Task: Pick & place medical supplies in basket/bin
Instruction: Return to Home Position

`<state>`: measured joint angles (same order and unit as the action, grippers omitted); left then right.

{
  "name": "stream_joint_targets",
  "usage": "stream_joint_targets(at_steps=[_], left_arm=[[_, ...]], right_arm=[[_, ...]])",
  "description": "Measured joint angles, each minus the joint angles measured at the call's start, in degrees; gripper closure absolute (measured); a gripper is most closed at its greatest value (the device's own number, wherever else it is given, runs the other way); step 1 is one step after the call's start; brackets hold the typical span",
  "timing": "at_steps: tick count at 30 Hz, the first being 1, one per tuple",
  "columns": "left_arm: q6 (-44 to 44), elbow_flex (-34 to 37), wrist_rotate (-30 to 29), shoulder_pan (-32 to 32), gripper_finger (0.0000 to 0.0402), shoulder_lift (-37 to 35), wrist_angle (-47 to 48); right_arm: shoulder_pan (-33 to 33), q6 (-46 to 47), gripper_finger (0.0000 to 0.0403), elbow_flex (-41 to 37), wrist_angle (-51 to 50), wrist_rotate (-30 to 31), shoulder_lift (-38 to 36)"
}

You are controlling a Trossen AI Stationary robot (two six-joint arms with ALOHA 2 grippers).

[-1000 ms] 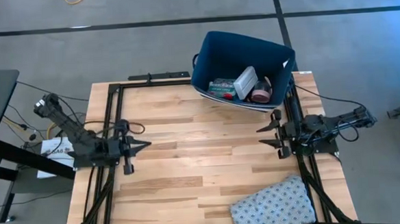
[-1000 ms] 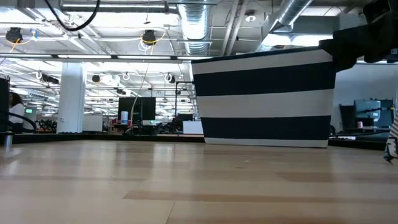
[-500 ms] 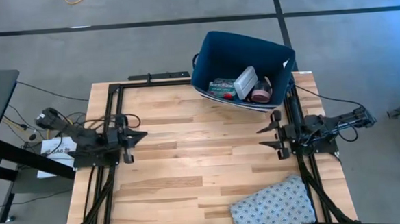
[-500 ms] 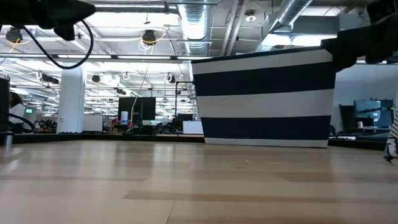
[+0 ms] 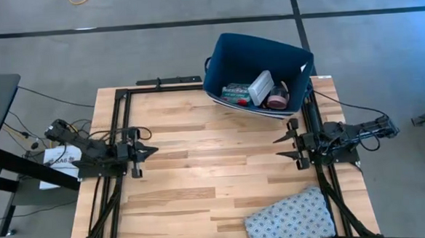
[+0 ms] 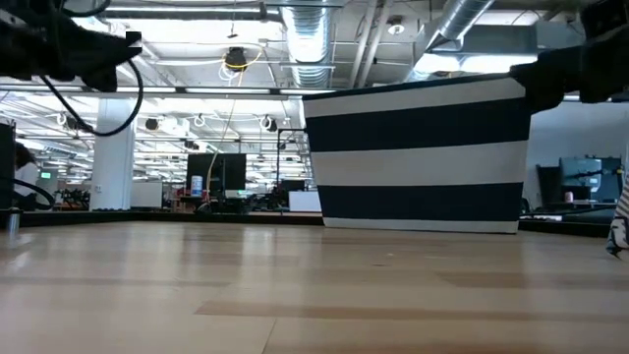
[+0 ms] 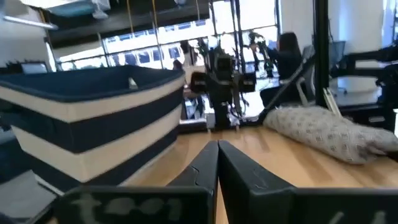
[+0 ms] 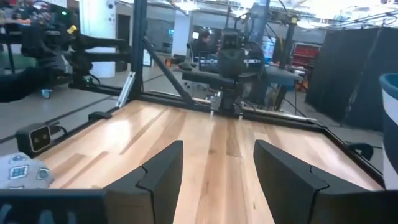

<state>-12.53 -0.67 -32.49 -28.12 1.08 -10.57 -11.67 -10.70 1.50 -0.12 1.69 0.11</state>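
The dark navy bin (image 5: pixel 257 73) stands at the table's far right corner; in the low view it shows navy-and-cream stripes (image 6: pixel 418 157). Inside it lie a green-red flat box (image 5: pixel 234 94), a pale pill organiser (image 5: pixel 260 87) and a pink roll (image 5: pixel 277 97). The other supplies are hidden or out of view. My left gripper (image 5: pixel 154 149) is shut and hovers at the table's left edge, its fingers meeting in the left wrist view (image 7: pixel 217 155). My right gripper (image 5: pixel 275 147) is open at the right edge, near the bin, with nothing between its fingers (image 8: pixel 217 168).
A grey patterned cloth (image 5: pixel 290 217) lies bunched at the near right corner, also seen in the left wrist view (image 7: pixel 329 130). Black frame rails (image 5: pixel 118 124) run along the table's left, right and far edges. Bare wood (image 5: pixel 215 162) spans the middle between the two grippers.
My left arm has folded back and come lower at the table's left edge, entering the top left of the low view. Its gripper has swung slightly toward the far edge and then back. The right arm, the bin and the cloth have kept still.
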Motion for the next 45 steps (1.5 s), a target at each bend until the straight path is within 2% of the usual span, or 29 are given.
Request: stream_joint_targets(at_steps=[3, 7, 10, 13, 15, 19, 21, 26, 32, 42, 45], left_arm=[[0.1, 0.0, -0.2, 0.6, 0.0402, 0.1, 3.1], [-4.5, 0.0, 1.5, 2.6, 0.0401, 0.0, 0.5], [-6.3, 0.1, 5.7, 5.4, 0.0401, 0.1, -1.2], [-2.8, 0.1, 11.7, 8.7, 0.0402, 0.1, -1.5], [-0.7, 0.1, 13.2, 10.7, 0.0402, 0.2, -1.2], [1.0, 0.1, 10.6, 13.6, 0.0402, 0.2, 1.6], [2.7, 0.2, 9.6, 14.7, 0.0402, 0.2, 3.1], [5.7, 0.2, 11.3, 15.9, 0.0401, 0.2, 5.3], [2.2, 0.2, 11.7, 16.1, 0.0402, 0.2, 4.6], [2.1, 0.3, 11.8, 16.1, 0.0402, 0.2, 5.8], [4.8, 0.3, 11.9, 16.1, 0.0401, 0.2, 5.8]], right_arm=[[1.2, -0.3, 0.0212, 0.0, -0.2, 0.1, 0.0], [3.2, -1.0, 0.0216, 0.0, 0.9, 0.0, 0.0], [5.0, -0.9, 0.0217, 0.0, 1.4, -0.1, 0.0], [6.4, 0.3, 0.0217, 0.0, 0.6, -0.4, 0.0], [7.1, 1.3, 0.0216, 0.0, 0.9, -0.9, 0.0], [8.0, 1.7, 0.0213, 0.0, 0.7, -6.2, 0.0], [8.2, 2.8, 0.0214, 0.0, 0.3, -6.2, 0.0], [8.2, 7.3, 0.0218, 0.0, -1.5, -2.4, 0.0], [8.6, 10.5, 0.0215, 0.0, -0.9, 3.4, 0.2], [8.8, 10.7, 0.0218, 0.0, -1.0, 3.8, 0.2], [8.8, 10.7, 0.0218, 0.0, -1.0, 3.9, 0.2]])
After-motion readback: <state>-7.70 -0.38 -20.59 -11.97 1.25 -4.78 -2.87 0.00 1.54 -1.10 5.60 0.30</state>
